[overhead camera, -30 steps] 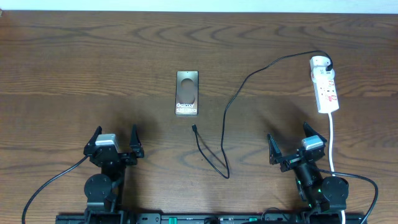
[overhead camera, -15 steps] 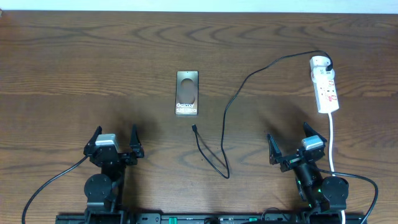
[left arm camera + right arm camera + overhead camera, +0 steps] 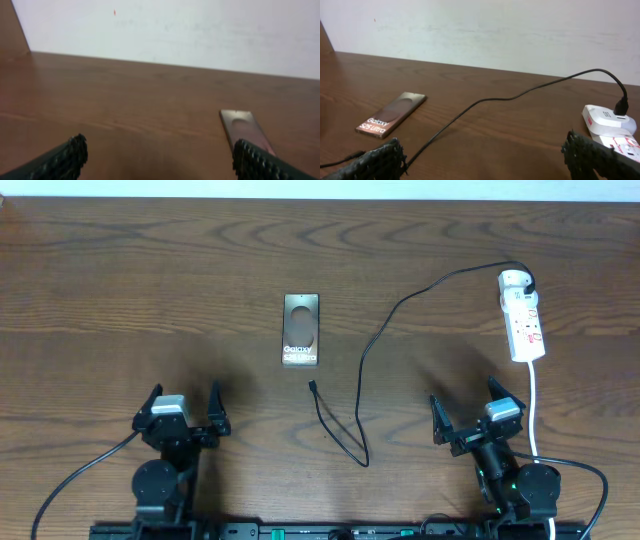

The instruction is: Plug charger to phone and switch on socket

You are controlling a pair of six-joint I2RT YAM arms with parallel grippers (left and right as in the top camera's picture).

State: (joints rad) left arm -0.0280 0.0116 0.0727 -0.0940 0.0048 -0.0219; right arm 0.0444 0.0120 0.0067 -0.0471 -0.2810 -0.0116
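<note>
The grey-brown phone [image 3: 300, 330] lies flat at the table's middle, and shows in the left wrist view [image 3: 245, 129] and right wrist view [image 3: 391, 114]. The thin black charger cable [image 3: 365, 355] runs from the white socket strip [image 3: 523, 315] at the right in a loop to its small connector [image 3: 313, 386] just below the phone. The cable [image 3: 485, 101] and the socket [image 3: 612, 127] also show in the right wrist view. My left gripper [image 3: 183, 412] is open and empty near the front left. My right gripper [image 3: 478, 412] is open and empty near the front right, below the socket.
The socket's white cord [image 3: 534, 405] runs down the right side past my right arm. A pale wall [image 3: 485, 30] stands behind the table's far edge. The wooden table [image 3: 150, 290] bears nothing else.
</note>
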